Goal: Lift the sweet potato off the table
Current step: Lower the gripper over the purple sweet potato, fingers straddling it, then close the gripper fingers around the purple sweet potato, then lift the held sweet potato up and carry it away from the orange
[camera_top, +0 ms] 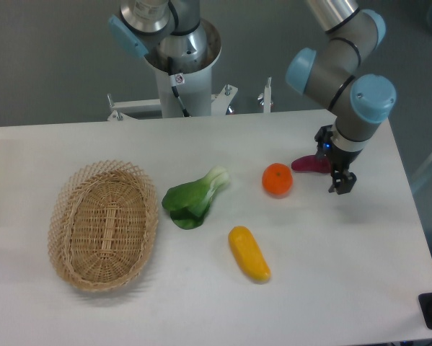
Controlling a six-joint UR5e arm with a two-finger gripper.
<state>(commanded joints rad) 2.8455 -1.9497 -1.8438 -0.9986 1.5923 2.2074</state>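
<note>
One target, not yet grasped: the sweet potato [309, 163] lies flat on the table [201, 303] near the far right, just right of the orange [278, 179] and apart from it by a small gap. Its right end is hidden behind the gripper [337, 180].

Gripper state: one dark fingertip shows low at the right of the potato; the other reaches down to the potato's right end, with a clear gap between them. The jaws stand fully open. Nothing appears clamped; the potato looks to be resting on the table under its own weight.

Step in hand, my read: approach and alignment. Tool is at the potato's right end, low over the surface, not closed on it.

Next move calls for:
- centring the fingers across the potato's short axis, nearer its middle than the tapered tip, or it'll squirt out on close
- jaws open enough to straddle it, then down until the tips bracket it just above the table
- keeping clear of the orange on the left; a nudge there rolls it

Other stuff is well apart and not in the way: yellow vegetable [249, 254] toward the front, leafy green [194, 198] mid-table, wicker basket [104, 225] far left.

Skin looks smooth, shape curved, so expect some slip risk.
</note>
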